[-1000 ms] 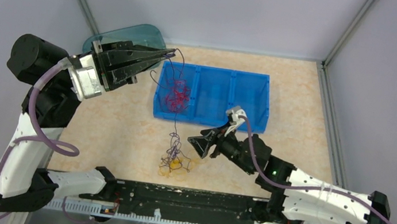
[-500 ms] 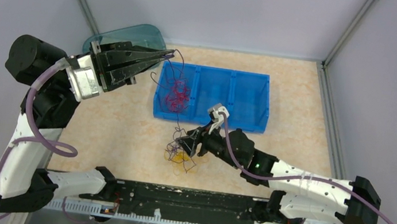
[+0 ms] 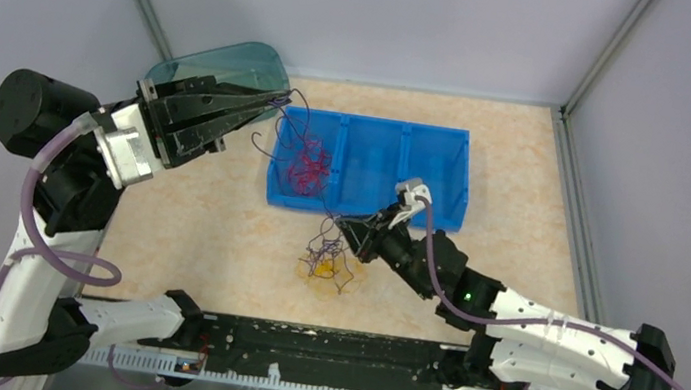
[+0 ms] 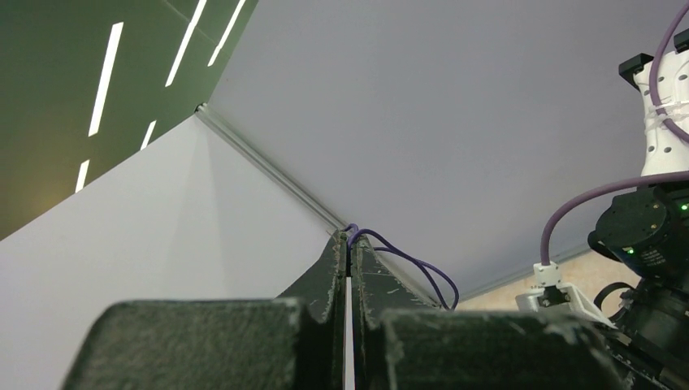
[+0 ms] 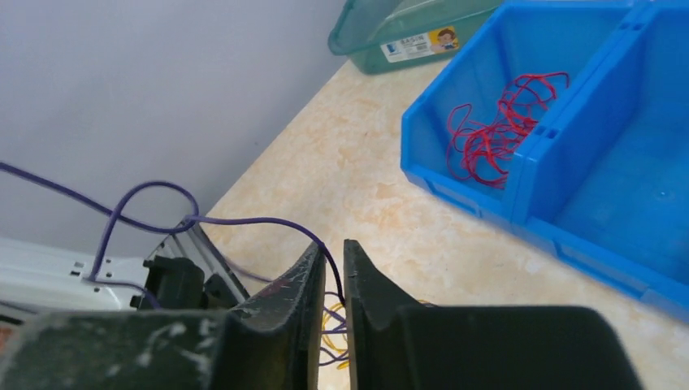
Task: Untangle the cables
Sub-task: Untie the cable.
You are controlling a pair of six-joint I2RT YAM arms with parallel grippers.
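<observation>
Pinching a purple cable [image 5: 244,221], tips nearly together, the right hand [image 3: 347,228] is hanging over yellow cables [image 3: 319,270] by the surface's [image 3: 207,217] near edge. Red cables [image 3: 307,165] are lying in the blue bin's [image 3: 431,131] left compartment. Far left, the raised left hand [image 3: 278,100] is clamping purple cable too.

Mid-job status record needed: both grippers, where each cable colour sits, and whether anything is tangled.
left gripper: raised near the bin's left end, shut on purple cable
right gripper: low over the table, shut on purple cable
red cable: bunched in left compartment of blue bin
yellow cable: hanging in the air, purple loops mixed through it
tangle: not cleared; purple strands only hang above the red bunch
teal tub: far left corner, partly behind the left gripper
</observation>
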